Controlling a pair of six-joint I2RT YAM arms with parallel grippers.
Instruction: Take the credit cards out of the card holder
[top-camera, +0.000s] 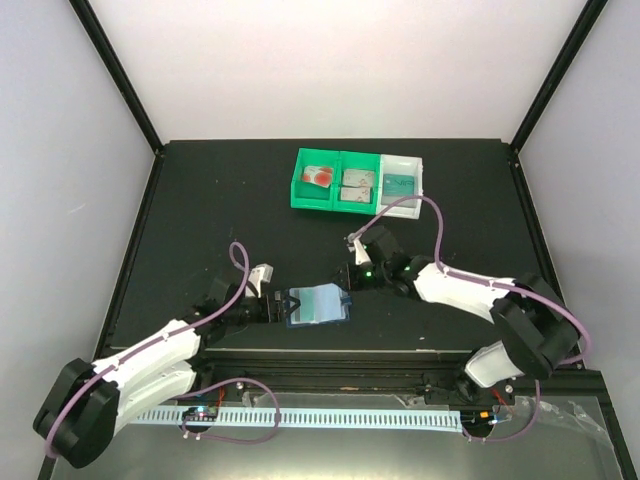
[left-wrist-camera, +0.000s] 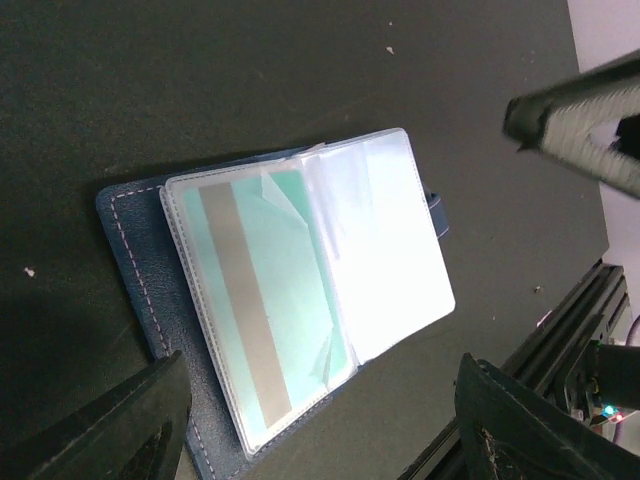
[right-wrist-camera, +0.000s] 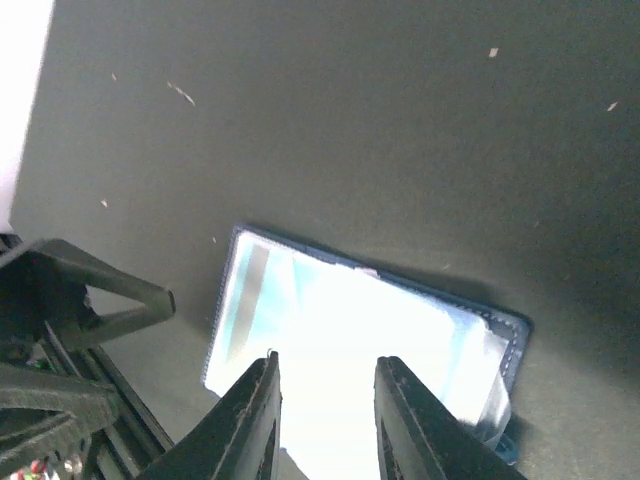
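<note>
Low in the middle of the overhead view, the card holder (top-camera: 318, 305) lies open on the bench (top-camera: 200, 200), pale pockets up. My left pincer (top-camera: 270, 304) sits just beside its left edge, and my right pincer (top-camera: 353, 277) hovers near its upper right corner. Toward the top of the frame, a green tray (top-camera: 330, 206) holds a red-circled card (top-camera: 320, 177) and two greyish cards (top-camera: 357, 183). A white tray (top-camera: 416, 185) touching it holds a teal card (top-camera: 398, 184).

From my left wrist, the holder fills the centre. A striped teal card (left-wrist-camera: 270, 290) shows through the clear sleeve (left-wrist-camera: 375, 240) pages. My left fingers (left-wrist-camera: 140, 425) stand wide apart at the lower corners, gripping nothing.

From my right wrist, the holder glares white beneath my fingers (right-wrist-camera: 250, 420), which are a little apart with nothing between them.

I judge that the card is light, stiff and slick. The sleeve looks soft and glossy, and the holder seems light enough to skid. I would pin the navy cover with one pincer and pinch the card's exposed edge at the pocket mouth. I cannot tell which edge that is.
</note>
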